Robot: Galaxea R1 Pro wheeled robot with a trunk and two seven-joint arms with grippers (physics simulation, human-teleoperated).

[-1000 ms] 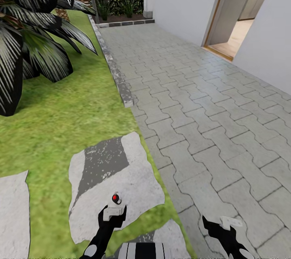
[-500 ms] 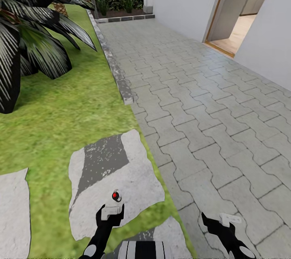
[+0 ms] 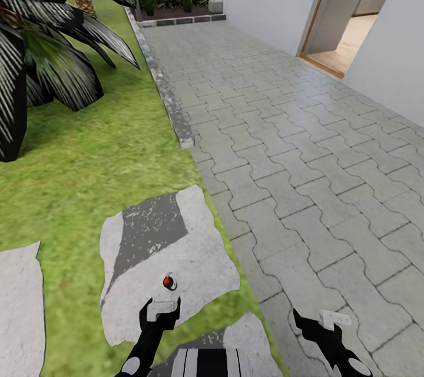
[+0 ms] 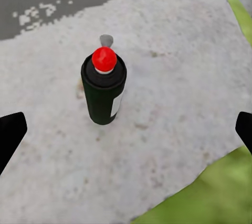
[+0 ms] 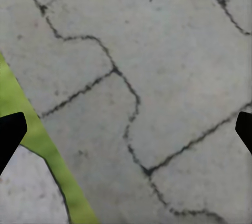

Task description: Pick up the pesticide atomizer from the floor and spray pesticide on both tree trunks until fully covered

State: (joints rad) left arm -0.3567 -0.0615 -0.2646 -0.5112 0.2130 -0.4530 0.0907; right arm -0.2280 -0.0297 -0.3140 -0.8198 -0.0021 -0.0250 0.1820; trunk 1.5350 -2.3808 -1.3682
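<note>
The pesticide atomizer (image 3: 169, 282), a small dark bottle with a red cap, stands upright on a pale stepping stone (image 3: 194, 265) in the grass. My left gripper (image 3: 159, 313) hovers just short of it, open and not touching it. In the left wrist view the atomizer (image 4: 104, 90) stands ahead of the left gripper (image 4: 126, 135), whose dark fingertips (image 4: 10, 135) sit wide apart. My right gripper (image 3: 318, 324) hangs open over the paving, and the right gripper (image 5: 126, 135) holds nothing. The two trees are partly in view at left.
A dark-leaved palm (image 3: 41, 53) spreads over the lawn (image 3: 88, 165) at left. A stone kerb (image 3: 171, 106) divides grass from the grey paved path (image 3: 294, 159). A white wall with an open doorway (image 3: 341, 29) is at right, a planter bed (image 3: 171, 0) and slat fence far ahead.
The whole picture has slid slightly, so the camera moved. The atomizer now sits a little farther ahead of my left gripper. Both grippers stay open.
</note>
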